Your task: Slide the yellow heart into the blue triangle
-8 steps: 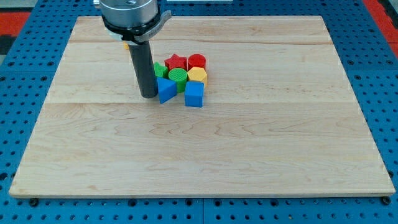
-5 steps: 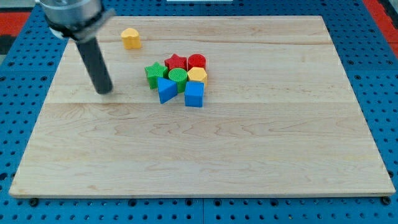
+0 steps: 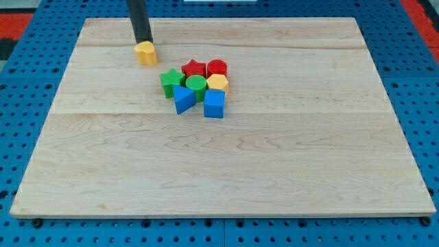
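Camera view status? — My tip point(image 3: 143, 42) touches the yellow heart point(image 3: 145, 53) from the top side; no gripper fitted.
Progress? — Heart well apart from blue triangle point(image 3: 182, 100); entire slide remains.

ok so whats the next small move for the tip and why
Probably push toward the view's bottom right. My tip sits just above the yellow heart on its top-left side, and the blue triangle lies down and right of the heart, apart from it.

A pale wooden board point(image 3: 226, 171) lay on a blue perforated bench point(image 3: 27, 103). Red surface showed beyond the bench's top-left point(image 3: 14, 17) and top-right corners. Light was even.
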